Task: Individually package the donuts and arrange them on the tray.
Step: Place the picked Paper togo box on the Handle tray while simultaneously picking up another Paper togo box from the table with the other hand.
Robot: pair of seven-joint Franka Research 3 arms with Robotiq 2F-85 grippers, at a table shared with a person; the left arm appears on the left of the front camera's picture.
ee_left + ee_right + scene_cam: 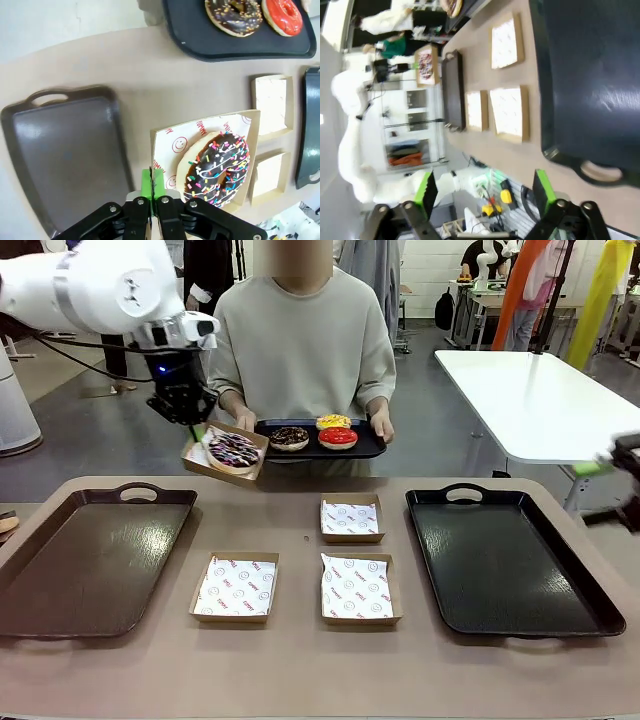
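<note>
Currently the brown tray (90,560) and black tray (510,560) flank 3 empty lined boxes (235,587) on the table. The person holds a smaller tray (365,447) carrying 3 donuts (338,437). The left gripper (154,185), pinched on the rim of a 4th box (210,125), holds it aloft with the sprinkled donut (217,167) inside. The right gripper (485,192) is spread wide and empty.

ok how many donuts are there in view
4. One sprinkled donut sits in the box held by the left jaws; the chocolate donut, yellow donut and red donut lie on the tray the person holds.
</note>
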